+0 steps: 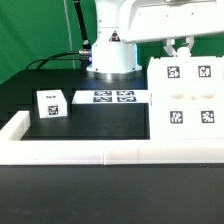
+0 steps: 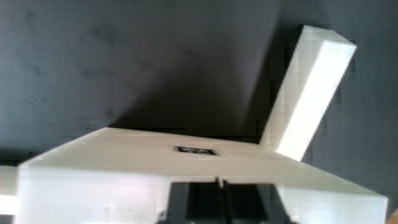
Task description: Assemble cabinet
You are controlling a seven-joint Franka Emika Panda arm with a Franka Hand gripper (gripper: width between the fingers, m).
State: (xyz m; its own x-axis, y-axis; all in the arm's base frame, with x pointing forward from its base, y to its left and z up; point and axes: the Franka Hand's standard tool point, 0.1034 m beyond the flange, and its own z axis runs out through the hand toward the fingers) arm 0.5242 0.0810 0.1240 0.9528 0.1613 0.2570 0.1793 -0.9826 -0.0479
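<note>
Just under the fingers [image 1: 171, 46], the white box [image 1: 190, 95] carries four black-and-white square tags. Well off from them, a white block [image 1: 50, 104] bears one such tag, the marker board [image 1: 113, 97] four. Table [image 1: 100, 125] black, wall [image 1: 60, 152] white, backdrop [image 1: 25, 40] green.

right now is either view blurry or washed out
Exterior view: fairly sharp, but the cabinet has bright white faces with little shading that nearly blend into the border wall. Wrist view: soft focus throughout, and the small tag is smeared and unreadable.
</note>
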